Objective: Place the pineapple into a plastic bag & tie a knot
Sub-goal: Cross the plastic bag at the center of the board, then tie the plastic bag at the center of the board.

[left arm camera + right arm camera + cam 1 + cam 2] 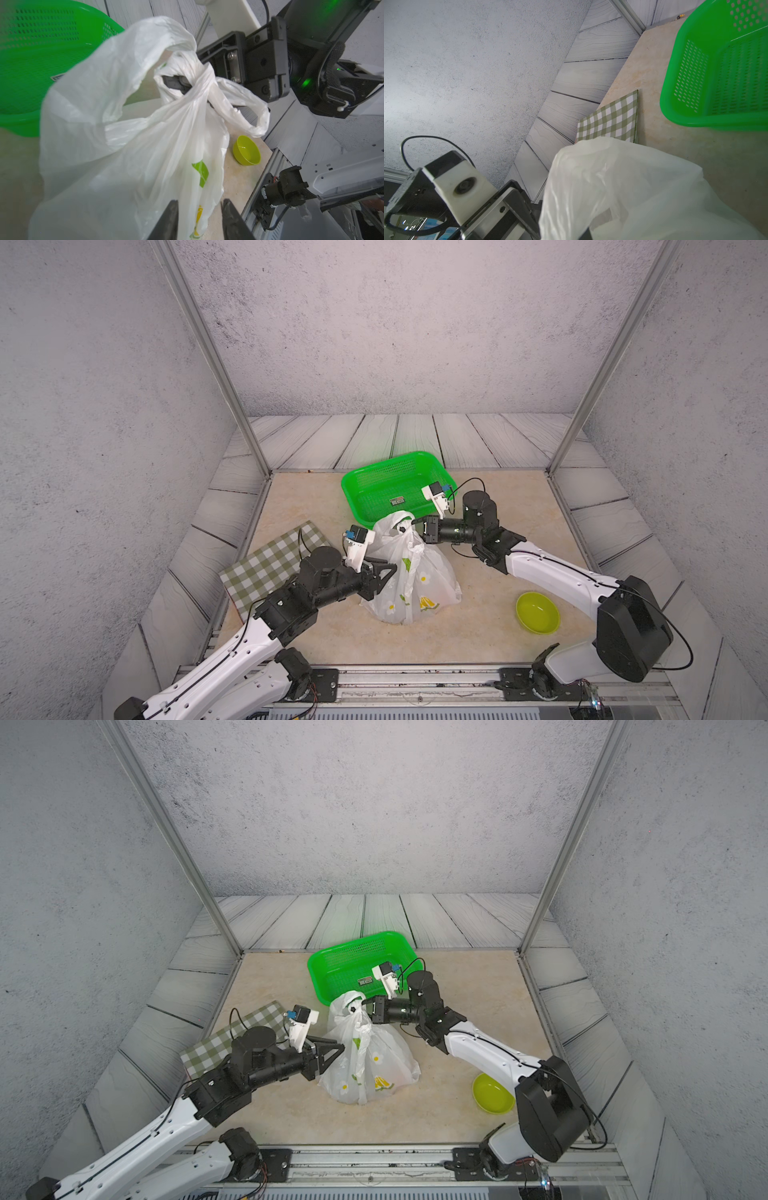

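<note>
We could read nothing: the label (397, 501) inside the green basket (376, 472) was too small, and the plastic bag (409, 576) bore only a printed lemon slice, daisies and leaves. We counted one bag, one basket, one yellow-green bowl (538, 612) and one checked mat (270, 564). The bag stood upright on the bench (316, 506), just before the basket. The right gripper (409, 523) was pinched tight on the bag's top among its two handles (245, 97). The left gripper (200, 200) stood narrowly parted at the bag's side.

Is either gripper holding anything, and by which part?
The right gripper is shut on the plastic bag, pinching a handle loop at its top. The left gripper stands open beside the bag, holding nothing.
</note>
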